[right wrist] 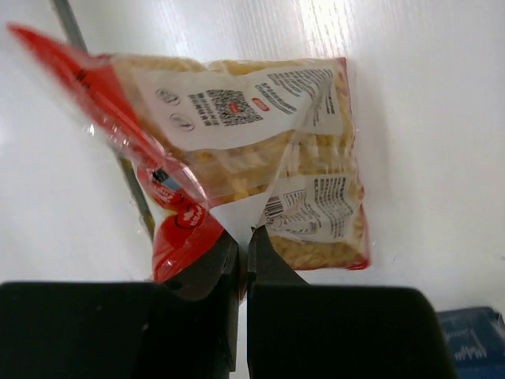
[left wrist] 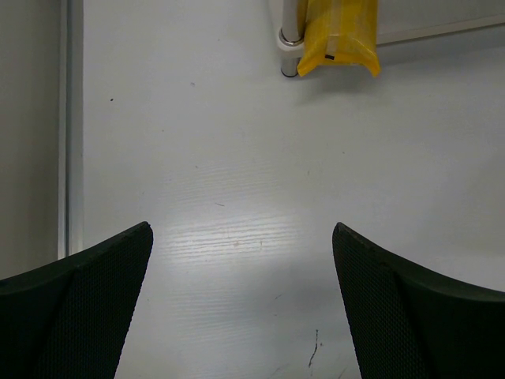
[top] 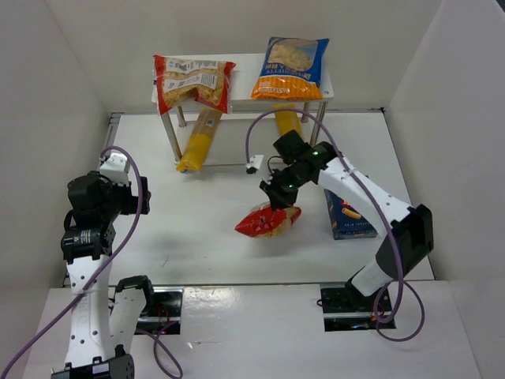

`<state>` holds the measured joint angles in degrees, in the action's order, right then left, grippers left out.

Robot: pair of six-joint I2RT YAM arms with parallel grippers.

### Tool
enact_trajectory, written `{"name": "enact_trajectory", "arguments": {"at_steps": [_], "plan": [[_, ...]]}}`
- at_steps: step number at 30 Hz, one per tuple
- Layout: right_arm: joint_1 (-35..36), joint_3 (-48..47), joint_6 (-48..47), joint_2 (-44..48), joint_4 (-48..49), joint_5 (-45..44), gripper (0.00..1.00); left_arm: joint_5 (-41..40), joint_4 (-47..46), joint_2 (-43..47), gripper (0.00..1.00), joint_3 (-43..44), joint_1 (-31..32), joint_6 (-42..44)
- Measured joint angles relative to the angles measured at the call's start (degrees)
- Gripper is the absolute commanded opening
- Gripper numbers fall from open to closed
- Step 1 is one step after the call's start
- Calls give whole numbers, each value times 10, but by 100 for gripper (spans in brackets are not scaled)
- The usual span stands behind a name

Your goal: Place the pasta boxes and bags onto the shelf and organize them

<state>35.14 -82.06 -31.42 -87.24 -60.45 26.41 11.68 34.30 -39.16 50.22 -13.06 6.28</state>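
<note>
Red bag and orange bag on shelf; right end effector clamped on small bag; left end effector apart; box unshelved.

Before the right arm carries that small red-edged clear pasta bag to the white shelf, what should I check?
1. The right gripper is shut on the small red-edged clear pasta bag: ok.
2. The hold is firm: cannot tell; only the bag's thin film edge is pinched.
3. Room on the white shelf top: cannot tell; just a narrow bare strip shows between the large red bag and the blue-and-orange bag.
4. The left gripper is out of the way: ok, open over the table on the left.
5. The dark-blue cardboard box is shelved: not ok, it lies on the table beside the right arm.
</note>
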Motion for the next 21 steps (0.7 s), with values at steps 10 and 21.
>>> {"name": "enact_trajectory", "arguments": {"at_steps": [10, 21], "plan": [[124, -78, 23, -54, 41, -128, 0, 1, 0, 0, 100, 0, 0, 0], [184, -92, 35, -100, 86, -164, 0, 1, 0, 0, 100, 0, 0, 0]]}}
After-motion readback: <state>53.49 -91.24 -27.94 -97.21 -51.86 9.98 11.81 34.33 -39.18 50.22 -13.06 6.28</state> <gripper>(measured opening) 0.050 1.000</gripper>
